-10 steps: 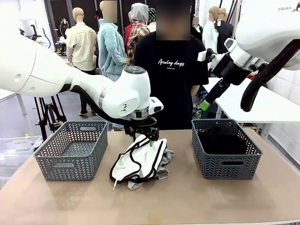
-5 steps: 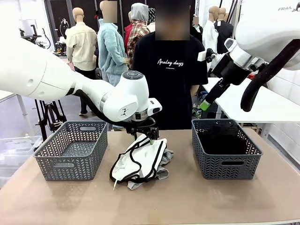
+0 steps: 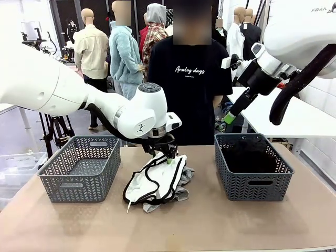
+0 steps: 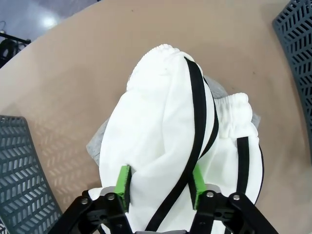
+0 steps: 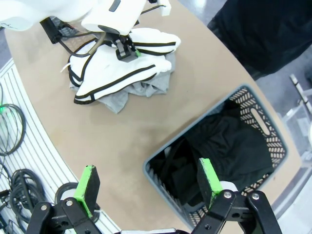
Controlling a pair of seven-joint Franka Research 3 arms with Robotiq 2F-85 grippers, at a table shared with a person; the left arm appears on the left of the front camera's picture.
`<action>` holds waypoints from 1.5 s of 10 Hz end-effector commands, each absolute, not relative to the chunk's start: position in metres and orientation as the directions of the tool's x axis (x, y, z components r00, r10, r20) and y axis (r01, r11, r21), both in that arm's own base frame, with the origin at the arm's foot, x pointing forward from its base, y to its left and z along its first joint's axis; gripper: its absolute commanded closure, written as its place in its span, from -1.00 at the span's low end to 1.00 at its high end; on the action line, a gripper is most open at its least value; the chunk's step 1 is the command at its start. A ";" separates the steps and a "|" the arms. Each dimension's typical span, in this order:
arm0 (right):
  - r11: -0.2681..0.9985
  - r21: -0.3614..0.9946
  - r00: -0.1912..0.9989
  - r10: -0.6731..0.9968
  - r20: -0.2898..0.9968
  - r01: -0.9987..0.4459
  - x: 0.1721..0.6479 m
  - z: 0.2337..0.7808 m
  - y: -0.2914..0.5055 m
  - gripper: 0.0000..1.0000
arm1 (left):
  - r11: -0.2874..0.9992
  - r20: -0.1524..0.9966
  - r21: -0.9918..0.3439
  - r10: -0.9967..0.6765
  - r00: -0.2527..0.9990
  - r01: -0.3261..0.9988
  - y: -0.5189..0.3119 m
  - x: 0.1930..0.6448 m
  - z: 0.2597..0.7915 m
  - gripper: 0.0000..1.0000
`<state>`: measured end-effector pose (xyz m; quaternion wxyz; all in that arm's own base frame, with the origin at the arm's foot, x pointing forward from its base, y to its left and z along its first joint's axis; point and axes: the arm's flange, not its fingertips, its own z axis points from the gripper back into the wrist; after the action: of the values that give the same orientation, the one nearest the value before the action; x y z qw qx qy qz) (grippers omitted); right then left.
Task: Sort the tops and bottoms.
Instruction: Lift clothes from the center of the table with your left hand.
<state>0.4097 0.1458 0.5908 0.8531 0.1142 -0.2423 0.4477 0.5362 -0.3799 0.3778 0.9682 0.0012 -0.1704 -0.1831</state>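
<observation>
Left fingers straddle a fold of the white garment, perhaps already pinching it; right fingers gape wide, high above the basket.

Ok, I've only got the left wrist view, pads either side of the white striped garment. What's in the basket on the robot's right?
Observer: The right basket holds dark clothing.
Operator: Where's the right gripper?
Observer: The right gripper is open, raised high above the table near that basket.
Operator: And the person?
Observer: The person stands at the far side, directly behind the white garment.
</observation>
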 end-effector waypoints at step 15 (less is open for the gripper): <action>0.569 -0.032 0.475 0.715 0.513 -0.822 0.411 0.591 0.146 -1.00 | 0.959 0.603 0.150 -0.282 0.746 0.240 -0.396 0.486 0.571 1.00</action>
<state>0.4097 0.1457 0.5909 0.8532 0.1142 -0.2424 0.4476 0.4929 -0.3929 0.5689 0.9430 0.0004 -0.2959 -0.1522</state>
